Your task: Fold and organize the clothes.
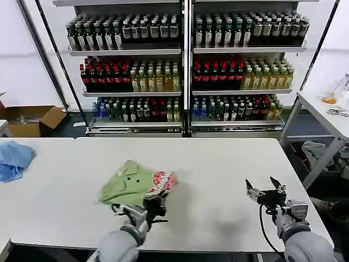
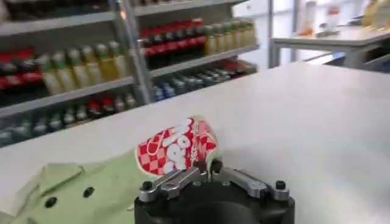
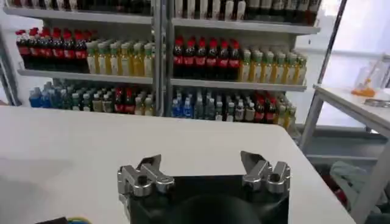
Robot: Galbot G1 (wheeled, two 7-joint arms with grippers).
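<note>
Left tool (image 1: 154,200) closed narrow on the near edge of the T-shirt (image 1: 136,184), pinching beside its red-and-white print (image 2: 177,146); T-shirt bunched on the white bench (image 1: 218,164), spreading away from that tool; right tool (image 1: 265,189) spread wide, holding nothing, over bare bench well apart from the T-shirt.

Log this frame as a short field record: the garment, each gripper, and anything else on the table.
garment: sage-green T-shirt, bunched on the white table, red-and-white print turned up at its right end
left gripper: shut on the T-shirt's near edge by the print
right gripper: open, above bare table to the right, apart from the shirt
other item: light blue cloth at the table's far left
fold state: not yet neat
</note>
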